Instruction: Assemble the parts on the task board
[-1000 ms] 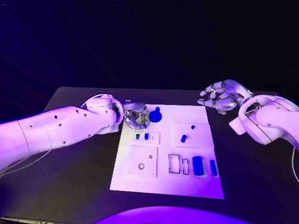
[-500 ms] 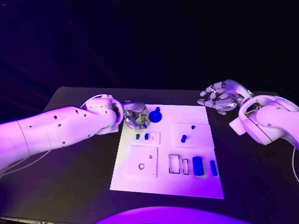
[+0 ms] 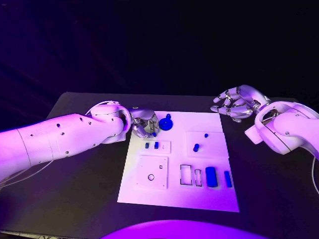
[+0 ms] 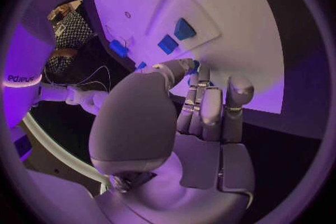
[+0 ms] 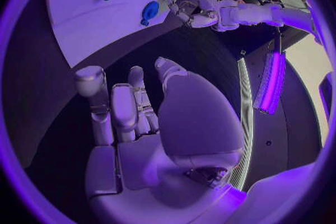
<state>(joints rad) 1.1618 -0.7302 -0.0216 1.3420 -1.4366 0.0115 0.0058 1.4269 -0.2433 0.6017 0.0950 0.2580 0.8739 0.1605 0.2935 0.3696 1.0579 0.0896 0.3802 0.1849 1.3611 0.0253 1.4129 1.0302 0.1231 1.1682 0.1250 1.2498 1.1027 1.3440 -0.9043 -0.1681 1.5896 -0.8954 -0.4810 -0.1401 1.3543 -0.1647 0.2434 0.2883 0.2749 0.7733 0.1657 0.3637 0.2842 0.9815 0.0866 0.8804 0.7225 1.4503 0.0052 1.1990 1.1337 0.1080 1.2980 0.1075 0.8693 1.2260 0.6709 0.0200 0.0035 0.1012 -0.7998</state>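
Observation:
The white task board [image 3: 175, 194] lies mid-table. My left hand [image 3: 144, 124] hovers at its far left corner, right beside a round blue part [image 3: 165, 123]. In the left wrist view its fingers [image 4: 203, 109] are curled in toward the thumb. The thumb is folded across them, and a speck of blue shows at its tip; I cannot tell whether anything is pinched there. Two small blue parts [image 3: 151, 145] sit just below the hand, and two more [image 3: 195, 147] lie to their right. My right hand [image 3: 234, 103] hangs past the board's far right corner, fingers curled in on nothing.
Two long blue parts [image 3: 211, 177] lie next to empty rectangular slots [image 3: 185, 175] at the board's near right. A square plate with a round hole [image 3: 151, 173] sits at its near left. Black table [image 3: 73, 199] surrounds the board.
My left hand's fingers have shifted very slightly beside the round blue part. The right hand has stayed where it was.

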